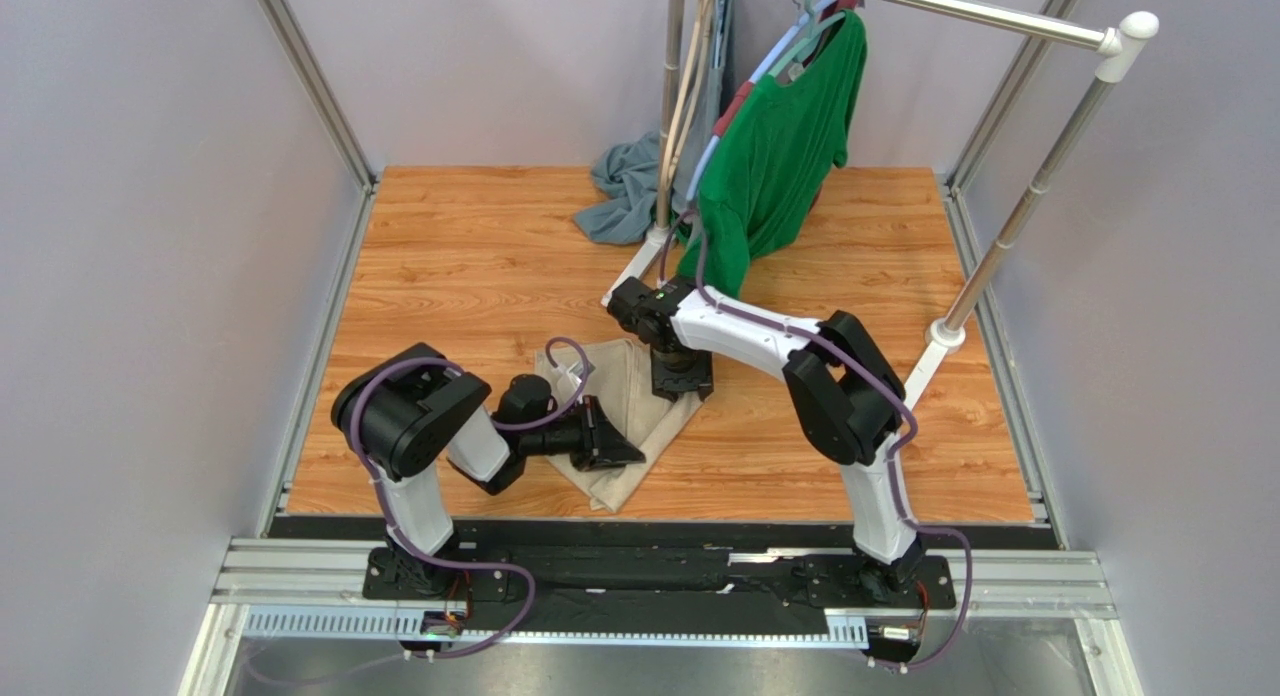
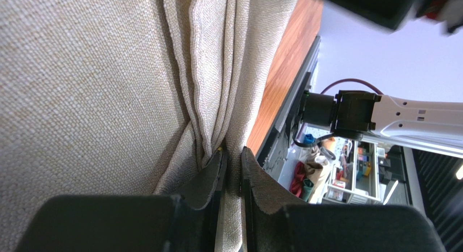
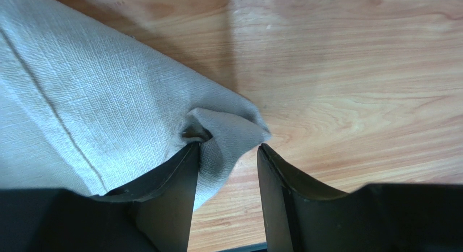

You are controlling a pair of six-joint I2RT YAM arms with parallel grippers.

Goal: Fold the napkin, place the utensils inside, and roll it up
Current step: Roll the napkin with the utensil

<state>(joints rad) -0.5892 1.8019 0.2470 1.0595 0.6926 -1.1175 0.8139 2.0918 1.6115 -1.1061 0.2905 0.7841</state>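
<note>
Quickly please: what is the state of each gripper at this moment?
Left gripper: closed, pinching a fold of the napkin.
Right gripper: open, with a napkin corner lying between its fingers.

Robotics lab cell: grey partition walls (image 1: 135, 276), aluminium framing (image 1: 661, 576), cluttered shelves (image 2: 353, 170) beyond.

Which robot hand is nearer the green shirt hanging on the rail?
Right. The right hand is at the beige woven napkin's far corner, just short of the green shirt; the left hand grips the napkin's near side, farther away.
</note>
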